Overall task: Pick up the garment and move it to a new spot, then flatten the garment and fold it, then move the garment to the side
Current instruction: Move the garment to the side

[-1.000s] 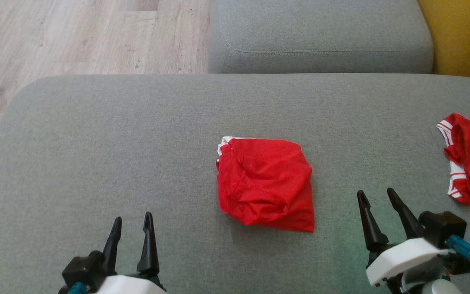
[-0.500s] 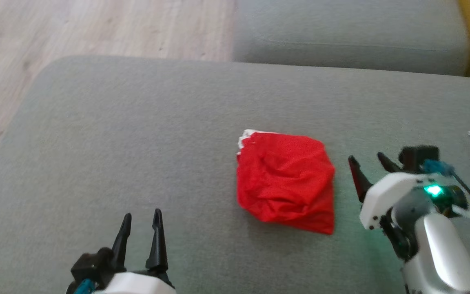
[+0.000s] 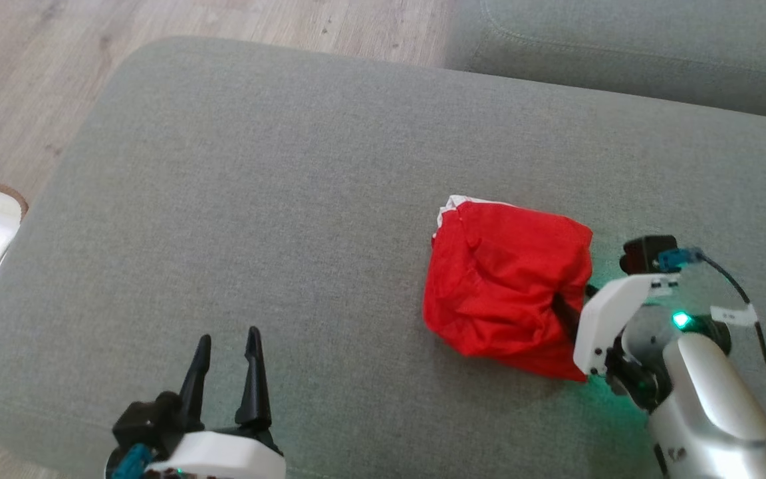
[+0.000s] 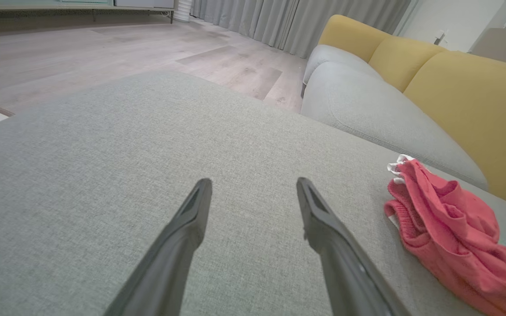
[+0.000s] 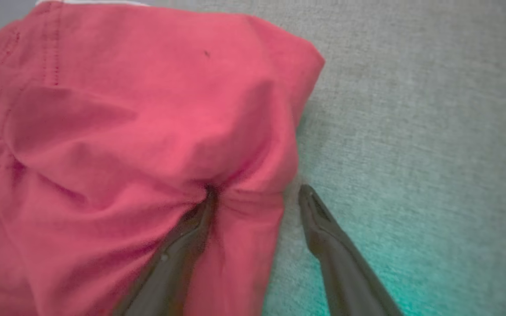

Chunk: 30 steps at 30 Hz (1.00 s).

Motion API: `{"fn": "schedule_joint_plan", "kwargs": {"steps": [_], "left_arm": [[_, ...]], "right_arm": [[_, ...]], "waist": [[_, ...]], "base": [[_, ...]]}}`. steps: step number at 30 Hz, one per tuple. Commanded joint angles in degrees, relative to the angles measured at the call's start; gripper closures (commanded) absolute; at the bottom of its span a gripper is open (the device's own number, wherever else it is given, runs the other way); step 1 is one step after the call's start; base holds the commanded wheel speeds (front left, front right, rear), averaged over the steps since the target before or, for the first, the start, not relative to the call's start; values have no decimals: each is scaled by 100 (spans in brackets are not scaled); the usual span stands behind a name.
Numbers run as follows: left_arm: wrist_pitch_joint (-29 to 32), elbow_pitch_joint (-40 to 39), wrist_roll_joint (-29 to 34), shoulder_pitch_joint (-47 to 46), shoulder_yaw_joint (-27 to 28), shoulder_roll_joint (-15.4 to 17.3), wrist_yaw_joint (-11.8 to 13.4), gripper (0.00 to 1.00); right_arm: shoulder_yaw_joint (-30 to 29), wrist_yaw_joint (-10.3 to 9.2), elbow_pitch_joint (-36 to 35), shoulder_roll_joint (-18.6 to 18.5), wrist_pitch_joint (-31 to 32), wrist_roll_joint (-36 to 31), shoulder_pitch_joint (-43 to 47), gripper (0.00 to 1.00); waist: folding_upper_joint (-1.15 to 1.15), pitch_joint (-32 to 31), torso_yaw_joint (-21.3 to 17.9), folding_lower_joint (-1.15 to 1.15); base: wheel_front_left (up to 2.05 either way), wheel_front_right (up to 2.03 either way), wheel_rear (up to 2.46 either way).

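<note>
Two pincers show over a grey cushion (image 3: pixel 256 166). The right pincer (image 3: pixel 576 301) is released, its jaws spread wide and not clenched on anything. It meets the near right edge of the red garment (image 3: pixel 503 279), a crumpled heap with a white strip at its far left corner.

In the right wrist view, the right pincer (image 5: pixel 257 191) straddles that edge. The finger on the view's left digs into a crease of the garment (image 5: pixel 125 109). The other finger rests over bare cushion (image 5: pixel 411 109) just beside the cloth, and a fold of red fabric lies between the two. Green light from the wrist tints the cushion beneath it.

The left pincer (image 3: pixel 229 336) is also released, jaws apart and empty, low over the cushion near its front edge. In the left wrist view, the garment (image 4: pixel 446 219) lies ahead of the left pincer (image 4: pixel 253 182) and off to its right, well apart from it. Farther beyond are a second grey cushion (image 4: pixel 367 105) and yellow backrests (image 4: pixel 468 96). A wooden floor (image 3: pixel 24 53) shows past the cushion's far left corner.
</note>
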Motion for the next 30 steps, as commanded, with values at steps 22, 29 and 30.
{"fn": "schedule_joint_plan", "kwargs": {"steps": [22, 29, 30], "left_arm": [[15, -452, 408, -604, 258, 39, -58, 0], [206, -541, 542, -871, 140, 111, -67, 0], [231, -551, 554, -892, 128, 121, -63, 0]], "right_arm": [[738, -4, -800, -1188, -503, 71, -535, 100], [517, -4, -1281, -1309, -443, 113, -401, 100], [486, -4, -1321, -1292, -442, 116, -388, 100]], "waist": [[0, 517, -2368, -1], [0, 783, -3109, -1], [0, 806, -3161, -1]], "base": [[0, 0, 0], [0, 0, 0], [0, 0, 0]]}}
